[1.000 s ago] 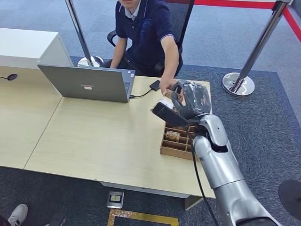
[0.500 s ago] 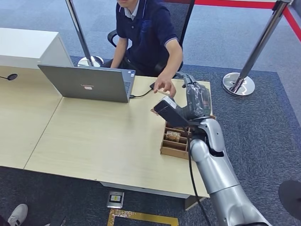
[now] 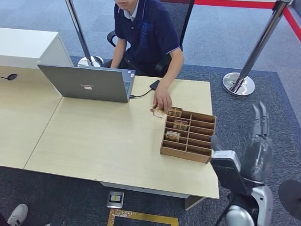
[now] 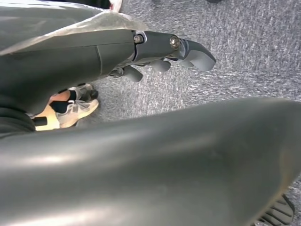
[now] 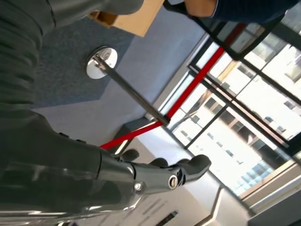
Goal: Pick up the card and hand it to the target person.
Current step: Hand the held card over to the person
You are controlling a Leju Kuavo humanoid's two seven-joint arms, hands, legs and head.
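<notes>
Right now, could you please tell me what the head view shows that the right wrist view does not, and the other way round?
Head view alone: the laptop, most of the wooden tray of slots on the table, and the person's hand resting on a card beside that tray. Right wrist view alone: tall windows with buildings outside. Both share the right hand, fingers straight and holding nothing, the metal post with its round base, the red belt and the person's dark blue sleeve.
</notes>
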